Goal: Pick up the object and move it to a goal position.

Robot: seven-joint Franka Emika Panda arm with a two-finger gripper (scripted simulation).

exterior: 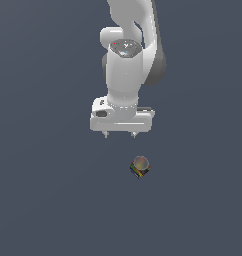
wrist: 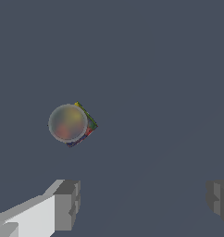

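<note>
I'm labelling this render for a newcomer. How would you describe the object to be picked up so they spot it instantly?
Start at the big white robot arm over the plain grey-blue floor. Just below its open jaws, slightly toward the exterior view's right, sits a tiny dark multicoloured block with a greyish rounded top, the only loose item.

Plain dark grey-blue ground (exterior: 43, 200) fills both views; flat, uniform, no markings visible.

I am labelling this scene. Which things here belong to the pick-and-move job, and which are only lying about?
Belong to the job:
- the object, a tiny multicoloured block with a greyish rounded top
- the gripper, jaws apart, holding nothing

Only lying about:
- nothing else shows besides the plain dark floor
</note>
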